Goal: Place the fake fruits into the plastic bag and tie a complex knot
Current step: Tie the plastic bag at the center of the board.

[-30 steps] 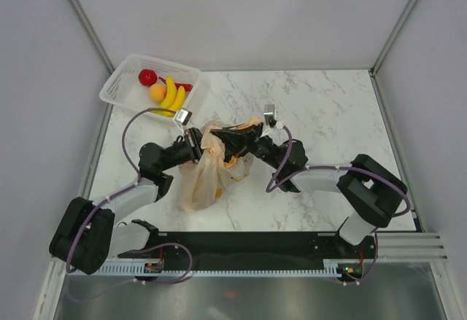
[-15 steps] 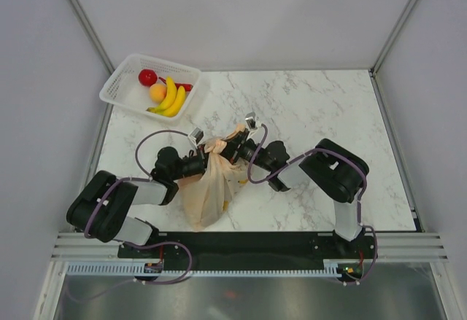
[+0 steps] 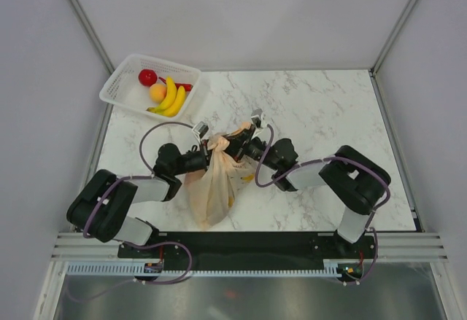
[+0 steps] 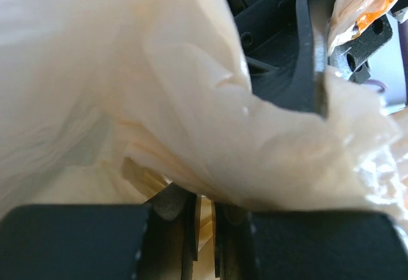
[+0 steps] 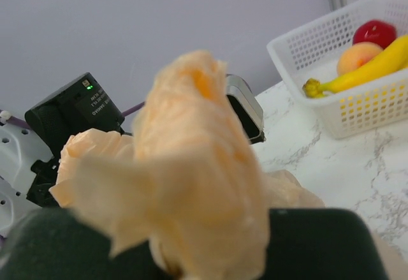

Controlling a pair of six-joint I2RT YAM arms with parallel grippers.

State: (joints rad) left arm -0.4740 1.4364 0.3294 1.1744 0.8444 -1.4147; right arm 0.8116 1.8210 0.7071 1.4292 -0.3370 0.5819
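Two grippers were found meeting at the bunched top of the thin translucent peach-beige plastic bag (image 3: 214, 189), which lay mid-way along the white marble-patterned worktop (image 3: 328, 116), toward its near edge. The left gripper (image 3: 207, 148) and the right gripper (image 3: 238, 145) were each clamped on its plastic. Yellow plastic bananas (image 3: 171, 95), a red apple (image 3: 147, 77) and an orange peach (image 3: 157, 91) were noted in the white lattice basket (image 3: 120, 81) at the far left corner.

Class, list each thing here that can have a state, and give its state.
plastic bag: top bunched, gripped from both sides.
left gripper: shut on the plastic bag.
right gripper: shut on the plastic bag.
basket: upright, open-topped, holding fruit.
bananas: in the basket, not bagged.
apple: in the basket, not bagged.
peach: in the basket, not bagged.
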